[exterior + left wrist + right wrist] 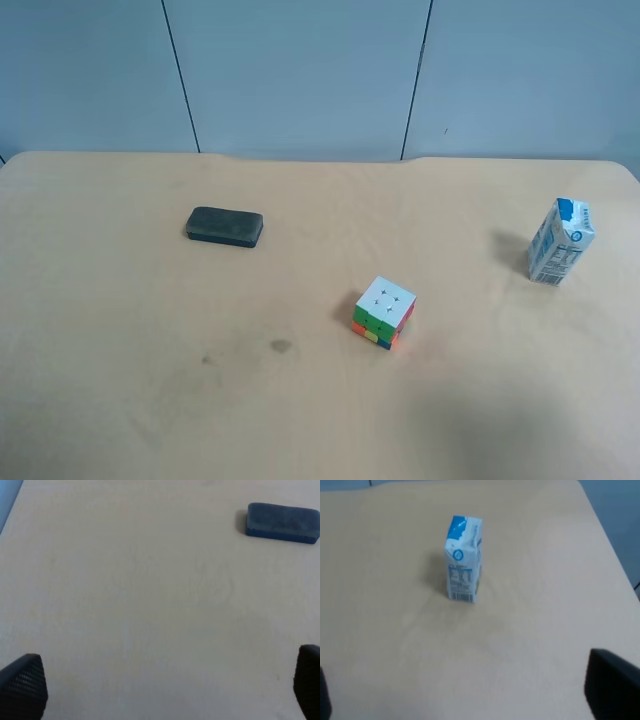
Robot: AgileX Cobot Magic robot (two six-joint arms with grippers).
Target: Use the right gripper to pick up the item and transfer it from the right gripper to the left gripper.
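Note:
The item, a small white drink carton (560, 241) with blue print, stands upright on the table at the exterior high view's right. It also shows in the right wrist view (464, 559), ahead of my right gripper (465, 700) and apart from it. The right gripper's fingertips (612, 690) sit wide apart at the frame corners, open and empty. My left gripper (165, 690) is open and empty too, its fingertips (22, 685) far apart above bare table. Neither arm shows in the exterior high view.
A multicoloured puzzle cube (384, 311) sits near the table's middle. A flat dark grey pad (224, 226) lies at the left, also in the left wrist view (282, 522). The wooden table (120, 400) ends at a blue-grey wall behind.

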